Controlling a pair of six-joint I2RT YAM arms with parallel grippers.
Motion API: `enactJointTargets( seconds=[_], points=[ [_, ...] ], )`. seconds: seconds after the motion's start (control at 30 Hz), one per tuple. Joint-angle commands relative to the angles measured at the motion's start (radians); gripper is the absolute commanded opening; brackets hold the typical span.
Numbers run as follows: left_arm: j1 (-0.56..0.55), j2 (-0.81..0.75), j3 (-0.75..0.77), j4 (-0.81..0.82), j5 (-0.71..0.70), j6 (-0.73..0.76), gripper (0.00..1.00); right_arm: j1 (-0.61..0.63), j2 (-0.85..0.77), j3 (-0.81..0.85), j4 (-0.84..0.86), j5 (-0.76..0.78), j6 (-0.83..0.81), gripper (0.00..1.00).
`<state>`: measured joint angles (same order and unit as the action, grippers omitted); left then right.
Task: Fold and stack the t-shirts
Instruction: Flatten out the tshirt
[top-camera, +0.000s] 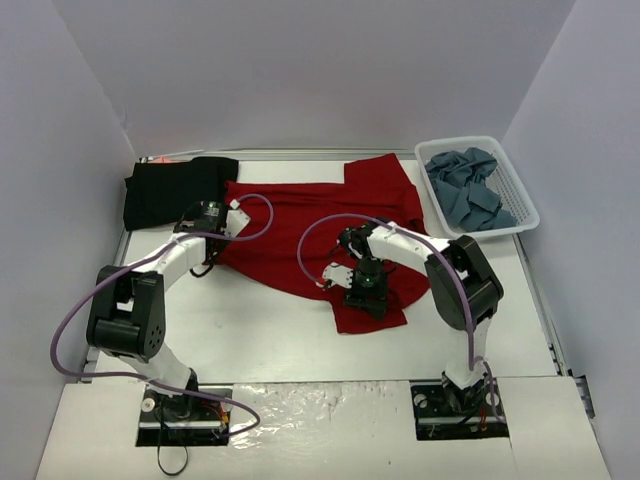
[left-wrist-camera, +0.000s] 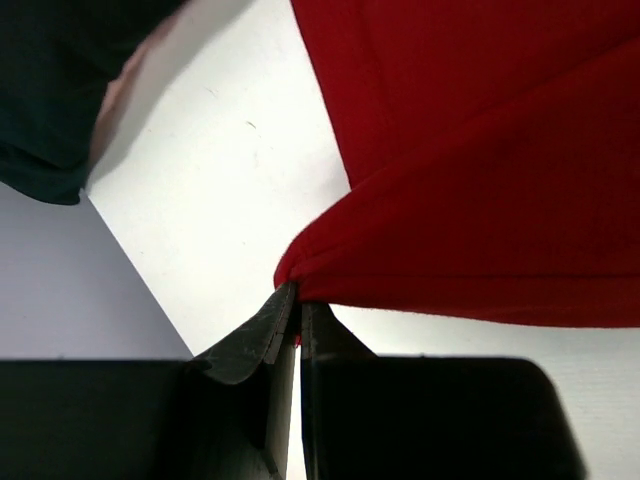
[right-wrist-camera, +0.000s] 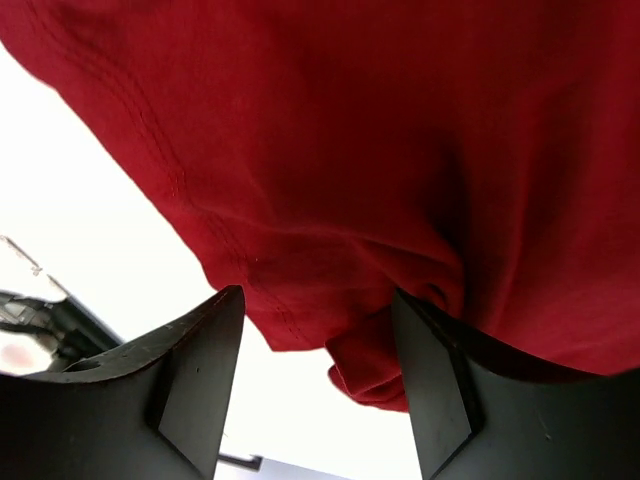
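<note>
The soft dark red cloth t-shirt looks mid-fold: the left gripper is pinched tight on its edge, while the right gripper is spread around bunched cloth (unclamped). Next, the right probably needs to close.

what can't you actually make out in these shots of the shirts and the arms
Top view: how many blue-grey shirts lie in the basket; they are bunched together.
Top view: the part of the dark red shirt under the right arm.
Left wrist view: most of the black shirt, cut off by the frame's edge.
Right wrist view: which part of that shirt sits between the open right jaws; cloth fills the frame.
</note>
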<state>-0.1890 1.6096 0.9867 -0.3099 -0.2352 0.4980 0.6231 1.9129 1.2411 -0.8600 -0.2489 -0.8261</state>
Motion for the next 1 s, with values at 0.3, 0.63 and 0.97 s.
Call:
enactJointTargets(
  seconds=[0.3, 0.63, 0.97],
  points=[
    [0.019, 0.009, 0.043, -0.005, -0.023, 0.004, 0.02, 0.015, -0.208, -0.088, -0.092, 0.022, 0.010, 0.59],
    [0.017, -0.007, 0.024, -0.006, -0.018, -0.009, 0.02, 0.020, -0.258, -0.202, -0.174, 0.011, -0.042, 0.52],
    [0.019, -0.022, 0.012, -0.009, -0.021, -0.015, 0.02, 0.107, -0.239, -0.242, -0.162, -0.016, -0.008, 0.51]
  ],
)
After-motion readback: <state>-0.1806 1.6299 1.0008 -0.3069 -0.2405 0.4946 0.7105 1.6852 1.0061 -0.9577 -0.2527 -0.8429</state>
